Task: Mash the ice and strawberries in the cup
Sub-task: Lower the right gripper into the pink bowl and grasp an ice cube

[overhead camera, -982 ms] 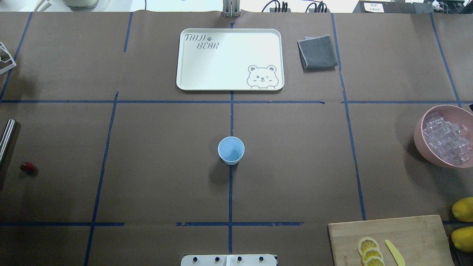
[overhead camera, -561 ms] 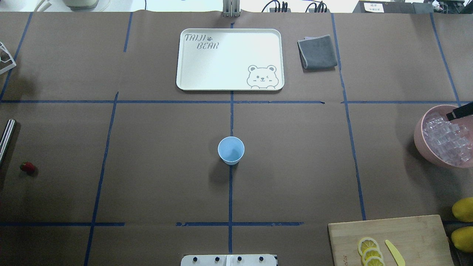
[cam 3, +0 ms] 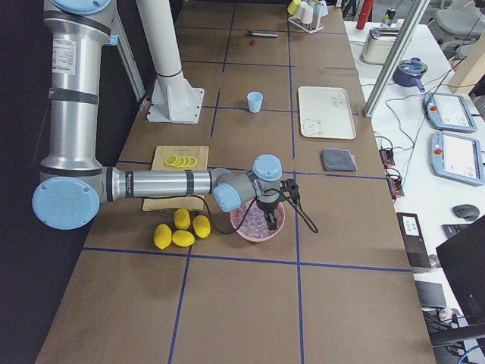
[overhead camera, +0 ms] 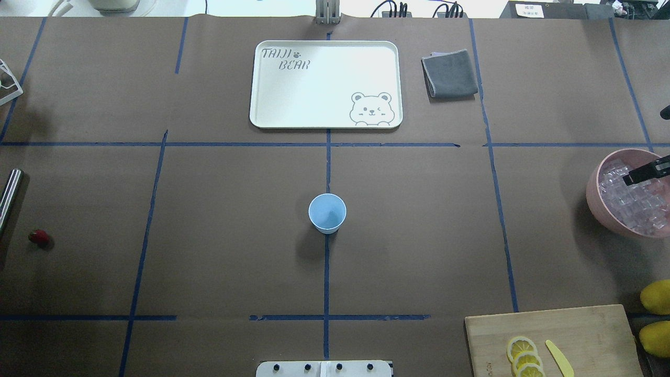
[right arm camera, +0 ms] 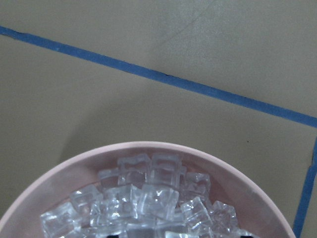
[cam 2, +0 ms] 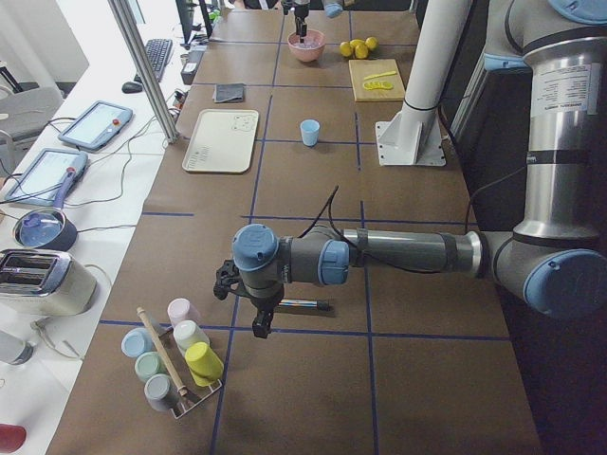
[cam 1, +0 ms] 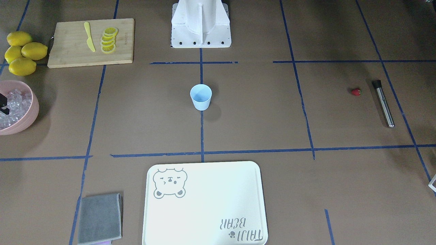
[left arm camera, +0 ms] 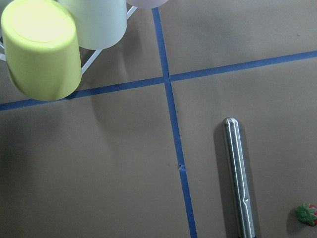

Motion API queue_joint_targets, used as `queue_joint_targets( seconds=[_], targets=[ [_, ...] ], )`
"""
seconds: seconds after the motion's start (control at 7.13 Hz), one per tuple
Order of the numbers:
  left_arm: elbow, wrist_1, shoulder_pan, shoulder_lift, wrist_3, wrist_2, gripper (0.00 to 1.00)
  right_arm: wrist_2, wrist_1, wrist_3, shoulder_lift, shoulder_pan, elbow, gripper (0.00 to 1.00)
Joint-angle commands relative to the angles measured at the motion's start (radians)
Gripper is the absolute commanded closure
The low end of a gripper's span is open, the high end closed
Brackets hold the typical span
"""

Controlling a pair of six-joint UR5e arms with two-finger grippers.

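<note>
Hovering over the ice [overhead camera: 636,207] in the pink bowl [overhead camera: 593,195], right gripper [overhead camera: 646,172]: spread. Left gripper [cam 2: 259,327] hangs by the metal rod [overhead camera: 9,199] & 1 strawberry [overhead camera: 39,237], spread or pressed together, can't tell. Cup [overhead camera: 327,212] stands empty, table ctr.

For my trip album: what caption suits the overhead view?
Right gripper poised over a pink bowl of clear ice cubes; empty pale-blue tapered cup mid-table, small red strawberry far left.

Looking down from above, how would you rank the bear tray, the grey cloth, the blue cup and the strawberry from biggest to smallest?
1. Bear tray
2. Grey cloth
3. Blue cup
4. Strawberry, far smaller than the rest
</note>
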Motion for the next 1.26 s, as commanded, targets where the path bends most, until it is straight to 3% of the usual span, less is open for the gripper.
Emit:
queue_joint_targets(
  seconds=[0.0, 0.14, 0.28, 0.42, 0.84, 1.12],
  targets=[
    [0.0, 0.0, 0.0, 0.0, 0.0, 0.0, 0.0, -0.002, 0.0, -0.001, 0.0, -0.004, -0.005, 0.26],
    [-0.001, 0.0, 0.0, 0.0, 0.0, 0.0, 0.0, -0.002, 0.0, -0.001, 0.0, -0.004, -0.005, 0.46],
    [-0.001, 0.0, 0.0, 0.0, 0.0, 0.0, 0.0, -0.002, 0.0, -0.004, 0.001, -0.004, -0.007, 0.81],
    [-0.001, -0.002, 0.0, 0.0, 0.0, 0.0, 0.0, -0.001, -0.001, -0.005, 0.001, -0.004, -0.007, 0.97],
    [-0.003, 0.0, 0.0, -0.002, 0.0, 0.0, 0.0, 0.014, -0.015, -0.008, 0.037, 0.026, 0.006, 1.0],
    [-0.004, 0.0, 0.0, -0.002, 0.0, 0.0, 0.0, 0.033, -0.149, 0.017, 0.137, 0.053, 0.077, 0.97]
  ],
)
